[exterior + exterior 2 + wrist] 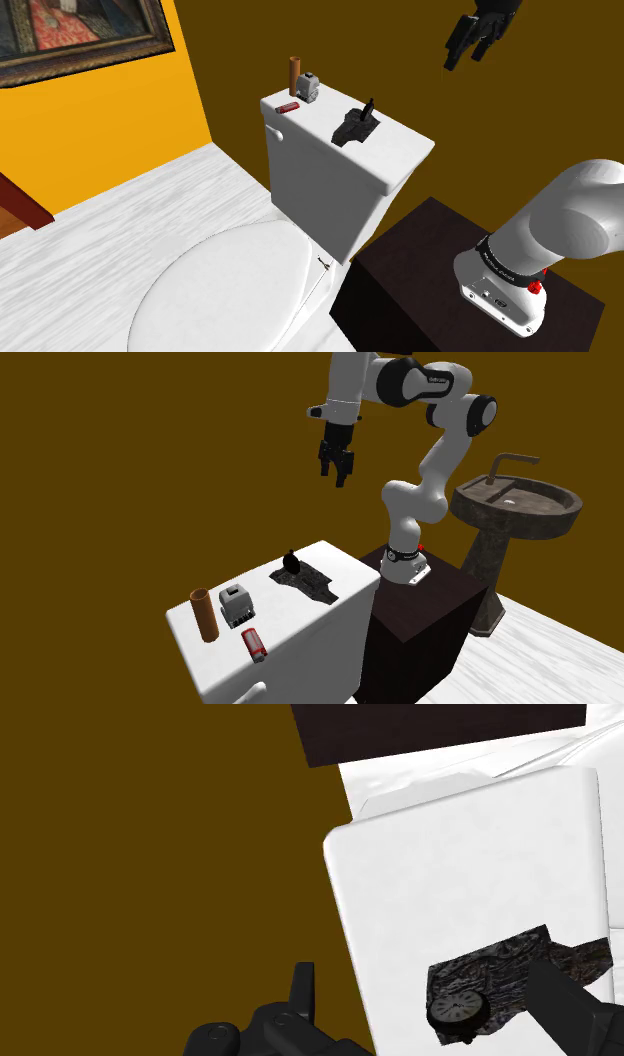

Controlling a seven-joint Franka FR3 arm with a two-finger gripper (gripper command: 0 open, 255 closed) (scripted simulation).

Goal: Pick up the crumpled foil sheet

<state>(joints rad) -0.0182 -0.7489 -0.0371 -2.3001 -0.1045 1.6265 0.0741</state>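
- My gripper (pixel 337 464) hangs high over the toilet tank, its two fingers standing apart with nothing between them.
- The foil sheet (pixel 308 582) lies dark and crumpled on the tank lid (pixel 290 627). It is at about 6 o'clock from the gripper in the second exterior view and 8 o'clock in the shoulder view, well apart from it.
- In the wrist view the sheet sits toward one finger (pixel 575 1004) rather than midway. I judge a straight drop would miss it or pinch only a corner.
- A round black thing, seemingly a watch (pixel 457 1009), rests at the sheet's edge. Closing there could grab it instead, or knock it off the lid.
- The sheet lies low, so coming down too far could jam the fingertips into the lid.
- The brown tube (pixel 204 614), grey box (pixel 236 604) and red thing (pixel 254 642) stand at 8 o'clock from the sheet, well clear. I see little risk there.
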